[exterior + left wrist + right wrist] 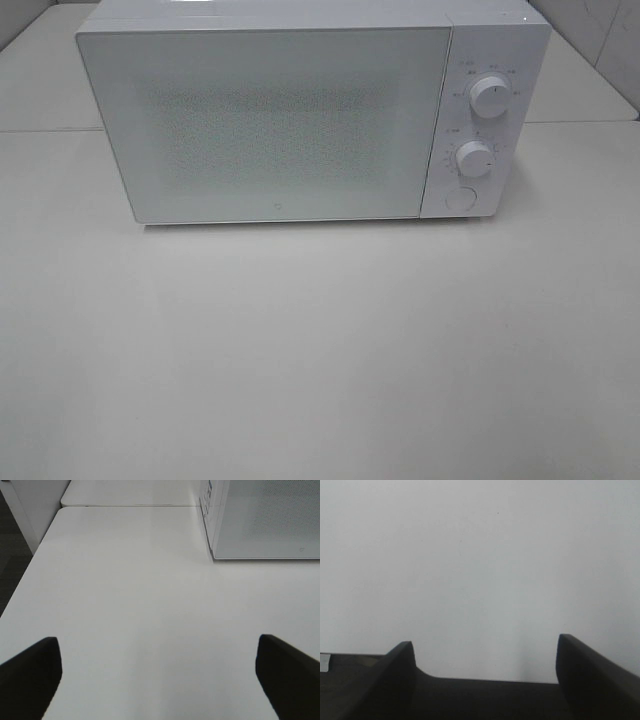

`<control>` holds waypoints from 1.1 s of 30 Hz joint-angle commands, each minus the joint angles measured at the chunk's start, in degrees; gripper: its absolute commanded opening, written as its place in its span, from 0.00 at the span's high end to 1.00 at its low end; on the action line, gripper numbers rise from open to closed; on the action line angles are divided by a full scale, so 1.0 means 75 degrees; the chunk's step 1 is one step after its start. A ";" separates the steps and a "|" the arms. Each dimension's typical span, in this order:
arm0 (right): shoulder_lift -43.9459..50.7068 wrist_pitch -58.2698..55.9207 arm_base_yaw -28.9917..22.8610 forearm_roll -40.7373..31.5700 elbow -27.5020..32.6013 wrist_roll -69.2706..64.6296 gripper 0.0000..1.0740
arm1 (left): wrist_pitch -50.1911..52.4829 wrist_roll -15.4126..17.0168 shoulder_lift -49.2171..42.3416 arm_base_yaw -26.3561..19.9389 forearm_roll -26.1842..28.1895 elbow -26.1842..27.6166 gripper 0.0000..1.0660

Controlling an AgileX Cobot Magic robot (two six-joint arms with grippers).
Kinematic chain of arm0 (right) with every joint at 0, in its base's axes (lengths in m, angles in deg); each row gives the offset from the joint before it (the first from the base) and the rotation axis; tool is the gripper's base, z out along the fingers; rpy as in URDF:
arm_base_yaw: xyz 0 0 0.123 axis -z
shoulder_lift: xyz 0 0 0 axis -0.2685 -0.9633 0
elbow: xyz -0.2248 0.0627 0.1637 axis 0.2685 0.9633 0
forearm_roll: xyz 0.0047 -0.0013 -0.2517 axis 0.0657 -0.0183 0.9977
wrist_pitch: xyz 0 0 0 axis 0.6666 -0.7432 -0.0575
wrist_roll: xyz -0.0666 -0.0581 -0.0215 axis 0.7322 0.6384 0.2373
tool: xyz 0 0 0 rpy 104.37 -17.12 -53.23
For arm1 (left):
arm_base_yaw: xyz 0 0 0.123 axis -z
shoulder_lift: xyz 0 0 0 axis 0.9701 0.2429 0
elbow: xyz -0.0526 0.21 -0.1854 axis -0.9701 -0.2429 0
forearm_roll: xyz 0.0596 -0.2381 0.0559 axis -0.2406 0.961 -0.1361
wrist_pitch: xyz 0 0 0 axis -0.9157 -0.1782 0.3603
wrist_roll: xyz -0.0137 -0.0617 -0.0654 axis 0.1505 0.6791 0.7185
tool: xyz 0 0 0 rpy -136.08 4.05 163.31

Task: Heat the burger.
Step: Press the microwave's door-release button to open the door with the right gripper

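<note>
Lettering rings the upper knob (489,97) and the lower knob (476,160) on the control panel of the white microwave oven (270,120), but the print is too small and pale to read. Below the knobs sits a round button (460,199). A tiny mark low on the closed door (277,211) may be a logo; its shape cannot be made out. In the left wrist view a sticker with bluish print (206,495) shows on the oven's side wall, blurred and cut off by the picture's edge. The door's fine dotted screen hides the cavity, so the burger cannot be seen in any view and whether it lies inside cannot be told. The oven stands at the far part of the white surface (320,350), its back edge cropped in the high view. Neither arm shows in that view. The left end effector (157,650) hangs over the surface with its dark fingers wide apart, only their tips in frame, holding nothing. The right end effector (485,645) likewise has its fingers spread apart, nothing between them, facing plain white.
</note>
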 commanded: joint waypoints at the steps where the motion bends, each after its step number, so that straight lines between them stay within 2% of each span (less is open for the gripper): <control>1: 0.1039 -0.0191 0.0023 -0.0038 0.0061 0.0382 0.30 | 0.0015 0.0038 -0.0130 -0.0015 -0.0023 -0.0015 0.05; 12: 0.2834 -0.0519 0.0023 -0.0046 0.0260 0.0466 0.30 | 0.0015 0.0038 -0.0130 -0.0015 -0.0023 -0.0015 0.05; 27: 0.2819 -0.0512 0.0015 0.0237 0.0267 0.0061 0.30 | 0.0015 0.0038 -0.0046 -0.0015 -0.0015 -0.0015 0.05; 31: 0.2819 -0.0504 0.0260 0.0275 0.0267 0.0069 0.30 | 0.0015 0.0038 -0.0046 -0.0015 -0.0015 -0.0015 0.05; 33: 0.2819 -0.0504 0.0695 0.0267 0.0267 0.0122 0.30 | 0.0015 0.0038 -0.0046 -0.0015 -0.0015 -0.0015 0.05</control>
